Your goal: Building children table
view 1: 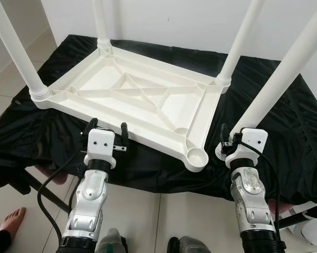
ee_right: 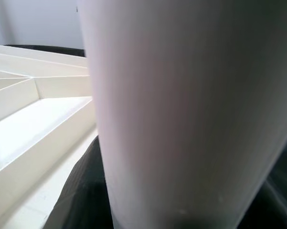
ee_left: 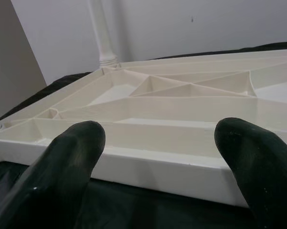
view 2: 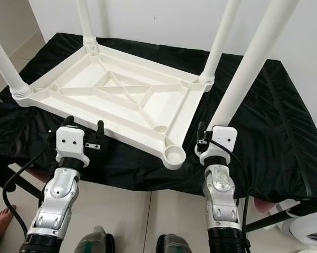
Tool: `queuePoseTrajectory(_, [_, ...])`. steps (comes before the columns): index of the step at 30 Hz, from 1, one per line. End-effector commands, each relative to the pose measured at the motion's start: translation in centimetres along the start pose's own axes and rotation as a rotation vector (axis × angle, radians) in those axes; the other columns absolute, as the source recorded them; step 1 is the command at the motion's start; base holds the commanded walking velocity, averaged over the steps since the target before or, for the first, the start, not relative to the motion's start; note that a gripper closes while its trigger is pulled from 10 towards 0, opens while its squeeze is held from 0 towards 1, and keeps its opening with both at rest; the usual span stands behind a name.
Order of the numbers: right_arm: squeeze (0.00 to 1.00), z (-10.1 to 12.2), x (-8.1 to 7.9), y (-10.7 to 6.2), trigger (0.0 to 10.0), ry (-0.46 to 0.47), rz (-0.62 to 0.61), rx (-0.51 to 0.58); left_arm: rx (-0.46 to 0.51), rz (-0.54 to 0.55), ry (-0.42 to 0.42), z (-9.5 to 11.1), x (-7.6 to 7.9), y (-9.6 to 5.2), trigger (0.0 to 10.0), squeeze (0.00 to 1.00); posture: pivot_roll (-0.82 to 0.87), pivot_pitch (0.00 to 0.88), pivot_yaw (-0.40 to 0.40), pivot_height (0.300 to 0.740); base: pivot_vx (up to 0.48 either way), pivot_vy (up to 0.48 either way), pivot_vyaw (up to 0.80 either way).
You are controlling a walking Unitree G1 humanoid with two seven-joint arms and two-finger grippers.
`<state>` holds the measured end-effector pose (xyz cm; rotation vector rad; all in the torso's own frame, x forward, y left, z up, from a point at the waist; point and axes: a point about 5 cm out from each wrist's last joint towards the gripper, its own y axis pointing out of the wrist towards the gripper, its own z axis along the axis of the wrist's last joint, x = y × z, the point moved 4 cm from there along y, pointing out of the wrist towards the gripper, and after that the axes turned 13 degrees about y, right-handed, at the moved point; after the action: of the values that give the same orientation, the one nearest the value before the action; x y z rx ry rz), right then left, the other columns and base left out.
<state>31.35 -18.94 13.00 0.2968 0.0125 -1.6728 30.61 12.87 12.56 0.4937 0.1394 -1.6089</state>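
Tabletop (view 1: 132, 97), white plastic and flipped underside-up, lies on a bench covered with a black cloth (view 1: 285, 132) in the head views. Three white legs are already screwed into corner sockets: one at 9 o'clock (view 1: 13, 50), one at 12 o'clock (view 1: 100, 23), one at about 2 o'clock (view 1: 240, 42). The near corner socket (view 1: 197, 156) at roughly 5 o'clock is still open. Right gripper (view 1: 225, 145) sits just beside that corner, jaws clamped on the fourth leg (view 1: 285, 74), which leans up and away toward 1 o'clock, its lower end apart from the socket. Left gripper (view 1: 106, 133) hovers at the tabletop's near long edge around 7 o'clock, jaws spread wide with nothing between them. A person's bare foot (view 1: 10, 220) shows on the tiled floor (view 1: 147, 216) at the lower left.

Left wrist view: two black fingers (ee_left: 67, 167) stand far apart, the tabletop's rim and ribbed underside right ahead of them, and the far corner leg (ee_left: 102, 33) rises against the wall.

Right wrist view: held leg (ee_right: 191, 114) is very close to the lens, with a slice of the tabletop's (ee_right: 33, 124) ribs beside it.
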Motion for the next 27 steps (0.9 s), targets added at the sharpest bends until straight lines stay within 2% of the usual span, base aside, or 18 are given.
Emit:
queuePoseTrajectory(1, [0.0,-0.5,0.0,0.0,10.0,0.012,-0.003,-0.016,-0.023,0.019,-0.002,-0.6,0.2,-0.2,10.0,0.0,0.05,0.029,-0.037,0.74,0.0,0.0,0.0])
queuePoseTrajectory(5, [0.0,-0.1,0.1,0.3,10.0,0.005,-0.003,-0.001,-0.049,0.005,0.007,-1.5,0.5,-0.5,10.0,0.0,0.05,0.033,-0.034,0.74,0.0,0.0,0.0])
queuePoseTrajectory(14, [0.0,0.2,0.8,0.8,10.0,-0.02,-0.014,0.02,-0.054,-0.006,0.015,-2.0,0.6,-0.5,10.0,0.0,0.05,0.041,-0.03,0.74,0.0,0.0,0.0])
queuePoseTrajectory(27, [0.0,0.0,0.7,0.8,10.0,-0.027,-0.004,0.019,-0.077,0.007,0.004,-2.7,0.5,-0.5,10.0,0.0,0.04,0.038,-0.039,0.74,0.0,0.0,0.0])
